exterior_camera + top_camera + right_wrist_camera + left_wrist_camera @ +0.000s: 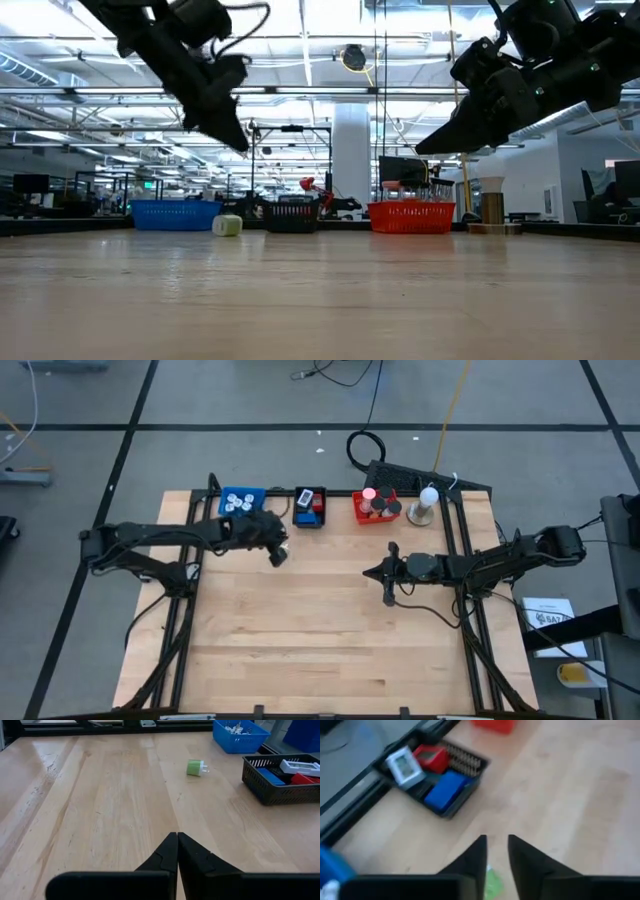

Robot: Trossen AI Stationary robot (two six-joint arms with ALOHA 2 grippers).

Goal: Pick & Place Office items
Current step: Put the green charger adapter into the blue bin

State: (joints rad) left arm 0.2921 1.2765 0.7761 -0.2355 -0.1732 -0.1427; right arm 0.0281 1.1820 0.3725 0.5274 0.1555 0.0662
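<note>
High view hides the green cylinder (194,768) under the left gripper (277,552), slightly parted and empty, near the black tray (310,508); right wrist view shows it on bare wood, beyond the right gripper (177,851), clenched empty.

Both arms hang above the table, claws empty.
The left claw (496,851) is stretched toward the far edge, tilted downward, fingers a narrow gap apart. The right claw (177,851) reaches toward the table's middle, fingers pressed together.
</note>
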